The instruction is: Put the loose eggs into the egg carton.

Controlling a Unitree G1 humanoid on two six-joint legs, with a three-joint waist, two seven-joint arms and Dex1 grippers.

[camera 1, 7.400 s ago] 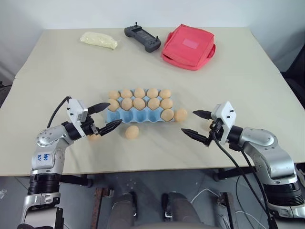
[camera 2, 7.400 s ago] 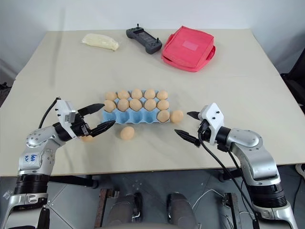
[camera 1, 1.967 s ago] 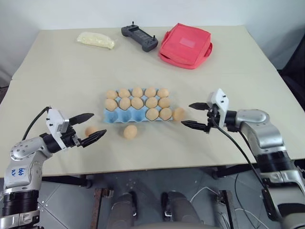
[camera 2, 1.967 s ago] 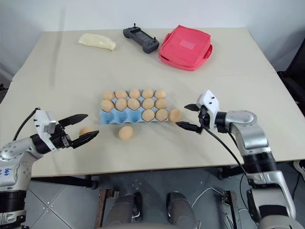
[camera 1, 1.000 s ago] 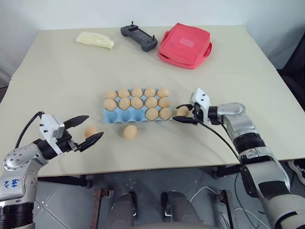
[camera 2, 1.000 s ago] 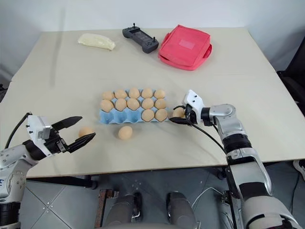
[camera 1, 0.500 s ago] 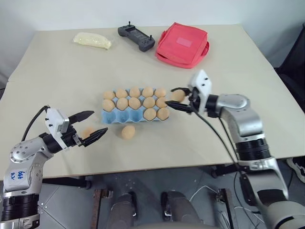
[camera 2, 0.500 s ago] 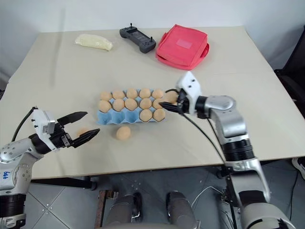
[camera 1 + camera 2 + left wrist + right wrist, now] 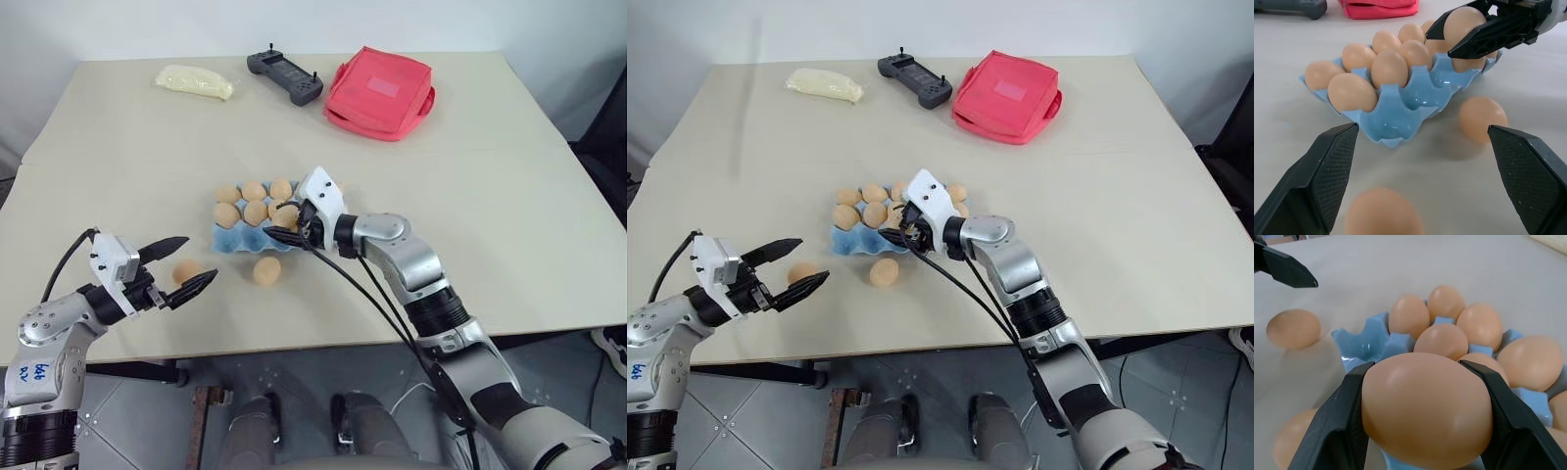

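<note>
Gripping a smooth oval egg [image 9: 1426, 409], right end effector [image 9: 285, 221] over moulded carton [image 9: 1396, 117].

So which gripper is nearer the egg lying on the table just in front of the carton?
Right. The right gripper, shut on an egg, hangs over the egg carton just behind that loose egg. The left gripper stands open farther off to its left.

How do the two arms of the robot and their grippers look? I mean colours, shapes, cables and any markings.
Both arms are silver-grey metal with rounded joints and black ribbed sections. Each ends in a white boxy wrist block. The left gripper and the right gripper each have two black tapered fingers with finely textured inner pads. Black cables run along both forearms. The left arm bears blue handwritten marks.
</note>
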